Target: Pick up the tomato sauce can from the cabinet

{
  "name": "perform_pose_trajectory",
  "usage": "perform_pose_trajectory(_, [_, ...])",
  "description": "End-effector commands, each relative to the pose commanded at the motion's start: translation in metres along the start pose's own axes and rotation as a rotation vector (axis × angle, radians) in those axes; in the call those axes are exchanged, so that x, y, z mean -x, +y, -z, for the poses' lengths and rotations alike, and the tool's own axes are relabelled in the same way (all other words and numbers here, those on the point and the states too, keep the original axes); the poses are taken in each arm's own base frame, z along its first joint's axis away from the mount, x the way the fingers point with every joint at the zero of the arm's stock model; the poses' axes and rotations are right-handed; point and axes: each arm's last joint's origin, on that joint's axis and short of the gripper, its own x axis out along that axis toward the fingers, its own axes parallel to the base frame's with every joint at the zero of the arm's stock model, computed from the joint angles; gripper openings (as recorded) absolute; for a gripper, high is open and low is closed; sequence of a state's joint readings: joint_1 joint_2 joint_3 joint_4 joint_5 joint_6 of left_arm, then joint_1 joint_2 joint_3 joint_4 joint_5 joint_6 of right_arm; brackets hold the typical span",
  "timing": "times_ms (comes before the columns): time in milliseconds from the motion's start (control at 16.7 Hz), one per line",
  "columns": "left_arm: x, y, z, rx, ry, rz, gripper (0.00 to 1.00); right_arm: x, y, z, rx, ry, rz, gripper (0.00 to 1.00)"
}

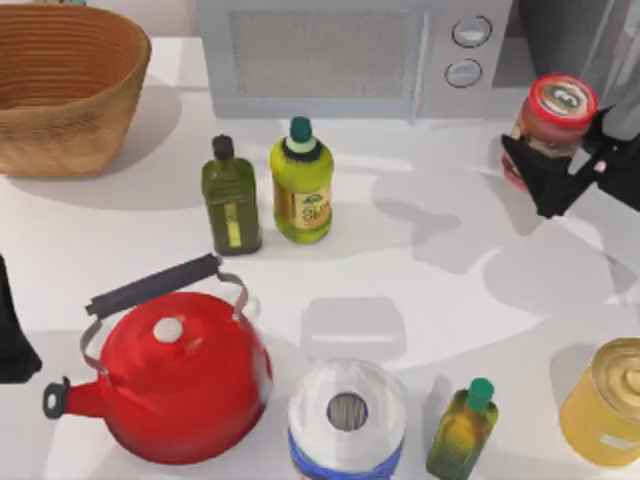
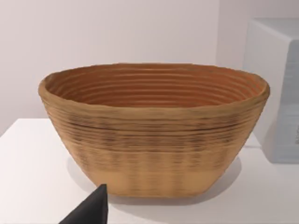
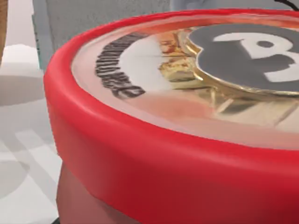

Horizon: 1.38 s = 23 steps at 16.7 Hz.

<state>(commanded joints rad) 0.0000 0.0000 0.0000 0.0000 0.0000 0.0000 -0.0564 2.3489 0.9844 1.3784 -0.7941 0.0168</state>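
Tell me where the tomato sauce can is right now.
In the top view the tomato sauce can is at the table's right, held in the right gripper just right of the microwave, in front of the cabinet.

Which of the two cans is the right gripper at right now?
The tomato sauce can, red-rimmed, at the table's far right beside the microwave. The right gripper is at it; the yellow can stands alone at the near right corner.

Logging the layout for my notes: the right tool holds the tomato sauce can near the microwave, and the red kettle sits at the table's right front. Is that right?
One detail is off. The top view shows the red kettle at the table's left front, not right. The rest stands: the right tool holds the tomato sauce can near the microwave.
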Motion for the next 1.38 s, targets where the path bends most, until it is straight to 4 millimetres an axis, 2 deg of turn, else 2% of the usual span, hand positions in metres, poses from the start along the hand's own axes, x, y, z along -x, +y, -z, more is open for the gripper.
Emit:
perform_pose_trajectory(300, [0.0000, 0.0000, 0.0000, 0.000, 0.000, 0.000, 1.00, -0.0043, 0.0007, 0.0023, -0.001, 0.001, 0.000, 0.00])
perform_pose_trajectory(1080, [0.0000, 0.0000, 0.0000, 0.000, 0.000, 0.000, 1.00, -0.0043, 0.0007, 0.0023, -0.001, 0.001, 0.000, 0.98])
perform_pose_trajectory(1380, [0.0000, 0.0000, 0.0000, 0.000, 0.000, 0.000, 1.00, -0.0043, 0.0007, 0.0023, -0.001, 0.001, 0.000, 1.00])
